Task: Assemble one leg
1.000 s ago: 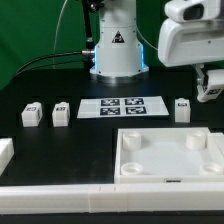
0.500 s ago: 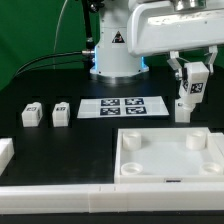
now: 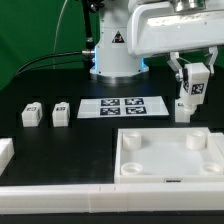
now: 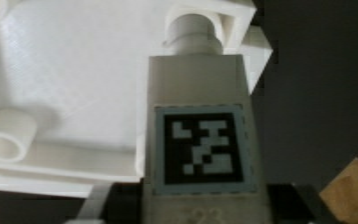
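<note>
The black table (image 3: 60, 140) carries everything. On it, at about 5 o'clock in the exterior view, lies the large white square panel (image 3: 165, 158) with its round corner sockets facing up, I think so that a leg can enter from above. The marker board (image 3: 122, 106) lies flat near the middle, at 11 o'clock from the panel.

My claw (image 3: 194, 80) hangs above the table at 3 o'clock in the exterior view. It is closed on one leg (image 3: 194, 90), one finger on each side. I hold the leg upright with its square tag facing outward. In the wrist view its round end (image 4: 194, 35) points away from my wrist, toward the panel below. I judge this is the right pose to lower it straight into a socket. The nearest one seems to be the far right socket (image 3: 196, 141), at 6 o'clock from the held leg, and the leg is not yet over it.

Another leg (image 3: 182, 111) stands on the table just beside the held one, at 7 o'clock from it. I cannot tell if they touch. Two more legs (image 3: 31, 115) (image 3: 62, 112) wait at 9 o'clock, well apart from my claw.
</note>
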### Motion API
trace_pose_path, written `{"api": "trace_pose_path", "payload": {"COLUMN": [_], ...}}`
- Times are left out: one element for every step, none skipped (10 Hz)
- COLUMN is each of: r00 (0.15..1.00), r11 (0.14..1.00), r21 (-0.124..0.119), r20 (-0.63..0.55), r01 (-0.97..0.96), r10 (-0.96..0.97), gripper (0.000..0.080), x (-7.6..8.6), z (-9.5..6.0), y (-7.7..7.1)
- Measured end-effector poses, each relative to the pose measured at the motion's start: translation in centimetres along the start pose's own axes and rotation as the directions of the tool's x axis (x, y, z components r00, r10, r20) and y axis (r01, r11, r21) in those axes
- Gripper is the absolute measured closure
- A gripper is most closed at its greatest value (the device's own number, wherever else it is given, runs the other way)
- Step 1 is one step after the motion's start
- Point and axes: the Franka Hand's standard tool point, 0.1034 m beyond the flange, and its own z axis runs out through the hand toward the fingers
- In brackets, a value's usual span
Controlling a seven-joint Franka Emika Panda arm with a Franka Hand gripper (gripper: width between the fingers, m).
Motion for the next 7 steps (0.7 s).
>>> {"api": "trace_pose_path", "payload": {"r00": [0.995,0.984,0.994,0.995,0.994,0.993,0.993], "r11": [1.0,0.999,0.999,0.999,0.998,0.998,0.998], "r21": [-0.003,-0.01,-0.006,-0.008,-0.009,-0.01,-0.01], "r20": [-0.094,-0.175,-0.1,-0.089,-0.089,-0.098,-0.099], "r01": [0.024,0.034,0.039,0.051,0.061,0.066,0.067], "r10": [-0.024,-0.035,-0.04,-0.052,-0.062,-0.067,-0.068], "gripper": [0.0506,0.0506,0.0506,0.0506,0.0506,0.0506,0.0506], "x": [1.3,1.3,-0.1,0.4,1.2,1.7,1.7], "z": [0.2,0.7,2.2,2.4,2.5,2.3,2.3], "y": [0.0,0.3,0.6,0.9,0.9,0.9,0.8]}}
